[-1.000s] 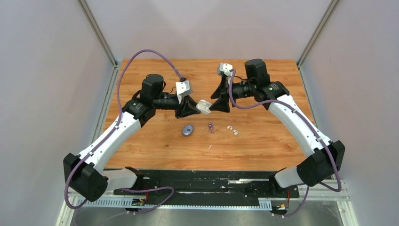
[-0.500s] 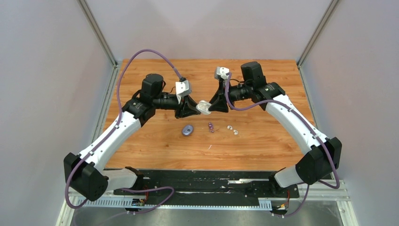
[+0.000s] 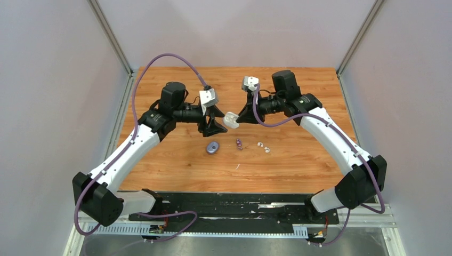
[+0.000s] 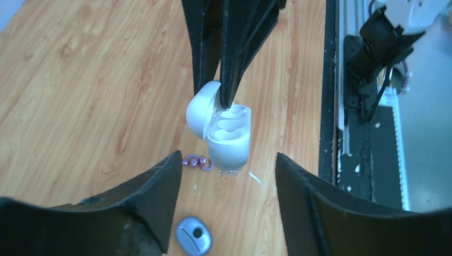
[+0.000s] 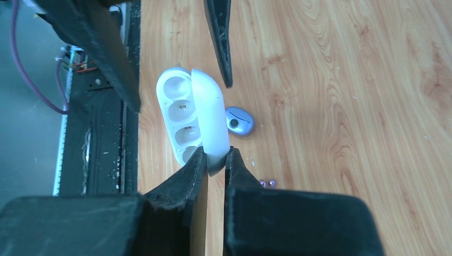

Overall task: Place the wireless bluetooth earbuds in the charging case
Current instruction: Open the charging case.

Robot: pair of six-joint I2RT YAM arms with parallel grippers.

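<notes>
White case (image 5: 184, 114), lid open, hangs in the air, pinched by that lid between the closed fingers of the right gripper (image 5: 216, 160). The left gripper (image 3: 217, 124) faces it with fingers spread wide; the case sits just ahead of them and touches neither. On the wood table (image 3: 298, 160) below the two tips lie the purple buds (image 3: 239, 143). The white buds (image 3: 263, 147) lie under the right gripper's wrist side, and a purple case (image 3: 212, 148) rests below the left gripper.
</notes>
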